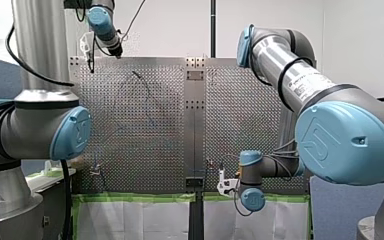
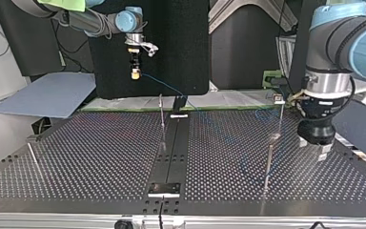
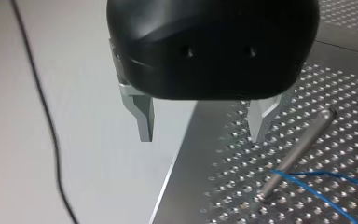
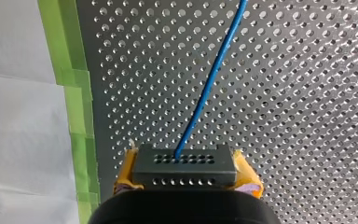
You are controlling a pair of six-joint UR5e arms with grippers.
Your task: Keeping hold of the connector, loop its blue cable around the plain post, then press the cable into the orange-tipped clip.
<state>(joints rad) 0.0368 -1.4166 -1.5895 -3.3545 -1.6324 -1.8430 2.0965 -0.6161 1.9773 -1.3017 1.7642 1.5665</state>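
Right pincer (image 4: 185, 161): clenches the grey connector (image 4: 185, 169) between yellow pads (image 4: 125, 175); left pincer (image 3: 200, 137): stands released, metal fingers (image 3: 143, 122) apart, nothing between them.

Holds the connector high over the far edge of the bench (image 2: 90, 157) at the top view's left, with the blue cable (image 4: 205, 88) leaving its face and sagging down toward the perforated plate. Brings two blue strands together at the foot of the plain post (image 3: 298, 149), just beside the left pincer; cannot tell whether they wrap it. Bears a printed label (image 1: 307, 86) on the right arm's tube in the front view, lettering too small to read, and an embossed emblem on the blue joint cap (image 1: 347, 140), letters unclear. Cannot pick out the orange-tipped clip with any certainty. Hides most of the right pincer behind its black housing and the connector.
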